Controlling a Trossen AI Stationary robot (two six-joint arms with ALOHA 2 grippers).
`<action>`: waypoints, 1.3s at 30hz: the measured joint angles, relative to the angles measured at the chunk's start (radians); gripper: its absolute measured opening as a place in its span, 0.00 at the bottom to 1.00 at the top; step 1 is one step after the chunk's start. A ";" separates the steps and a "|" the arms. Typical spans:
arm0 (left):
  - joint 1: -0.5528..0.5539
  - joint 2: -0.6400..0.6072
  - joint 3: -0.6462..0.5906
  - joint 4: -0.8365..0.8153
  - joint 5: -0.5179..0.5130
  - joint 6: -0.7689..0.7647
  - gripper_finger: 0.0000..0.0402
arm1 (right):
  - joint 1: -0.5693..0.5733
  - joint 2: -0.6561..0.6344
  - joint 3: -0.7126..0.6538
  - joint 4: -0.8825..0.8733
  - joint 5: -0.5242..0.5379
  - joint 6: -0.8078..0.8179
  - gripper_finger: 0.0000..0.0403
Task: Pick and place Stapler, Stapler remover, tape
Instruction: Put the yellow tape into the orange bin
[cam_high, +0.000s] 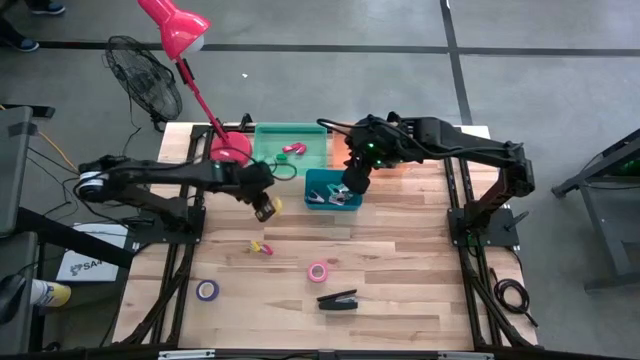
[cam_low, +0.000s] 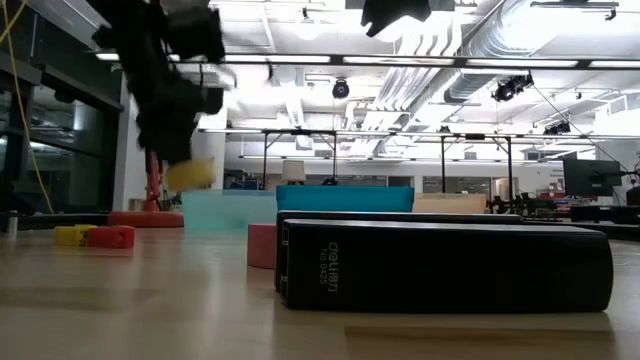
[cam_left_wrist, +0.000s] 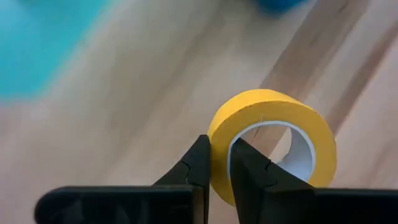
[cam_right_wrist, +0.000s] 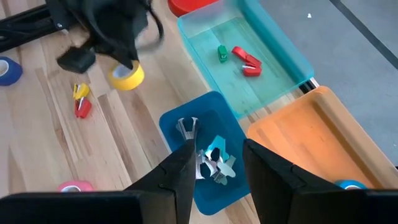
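My left gripper (cam_high: 264, 206) is shut on a yellow tape roll (cam_left_wrist: 273, 140), which hangs above the wood table just left of the blue bin (cam_high: 331, 189). The roll also shows in the low view, as the yellow roll (cam_low: 190, 173) clear of the tabletop. My right gripper (cam_right_wrist: 216, 163) hovers open over the blue bin (cam_right_wrist: 177, 121) and holds nothing. The black stapler (cam_high: 338, 299) lies flat near the front edge. A pink tape roll (cam_high: 318, 271) and a purple tape roll (cam_high: 207, 290) lie flat on the table. A yellow and a red stapler remover (cam_high: 262, 247) lie mid-table. My left gripper pinches the yellow roll's ring wall (cam_left_wrist: 219, 134), with one finger (cam_left_wrist: 249, 165) inside the hollow core and the other finger (cam_left_wrist: 196, 163) outside. The fingers come slanting down from the table's left. The roll is lifted clear of the table and hangs nearly flat from the fingers.
A green tray (cam_high: 262, 145) at the back holds a red and a green piece. Beside it are an orange tray (cam_right_wrist: 311, 137) and the blue bin with several metal claw pieces. A red lamp base (cam_high: 230, 147) stands at the back left. Bare wood lies between the bins and the stapler.
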 joint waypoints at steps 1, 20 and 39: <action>0.000 -0.025 0.016 0.004 -0.012 0.018 0.08 | 0.000 0.003 0.000 0.005 -0.003 -0.001 0.31; 0.000 -0.309 0.233 0.390 0.081 0.328 0.08 | 0.033 0.073 0.000 0.473 -0.215 -0.193 0.31; 0.000 -0.311 0.237 0.501 0.132 0.356 0.08 | 0.086 0.139 0.000 0.699 -0.276 -0.212 0.31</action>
